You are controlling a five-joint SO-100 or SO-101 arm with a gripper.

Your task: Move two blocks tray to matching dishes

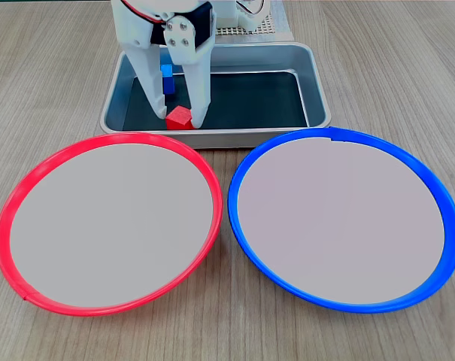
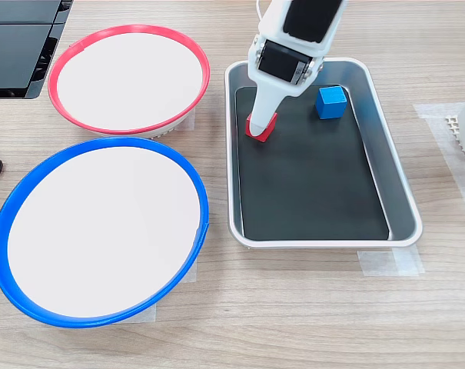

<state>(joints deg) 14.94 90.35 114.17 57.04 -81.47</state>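
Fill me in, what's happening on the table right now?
The arm's pincer is down inside the tray, its fingers straddling the red block, which sits on the tray's dark bottom. Whether they are pressing on it yet is hard to tell. The blue block sits apart in the same tray, untouched. The red-rimmed dish and the blue-rimmed dish stand side by side next to the tray, with no block in either yet.

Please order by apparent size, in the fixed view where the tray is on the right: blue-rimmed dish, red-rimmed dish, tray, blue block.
1. Blue-rimmed dish, though it lies nearest the camera; the tray is a close rival.
2. Tray.
3. Red-rimmed dish, probably the blue dish's twin, only farther away.
4. Blue block, clearly smallest.
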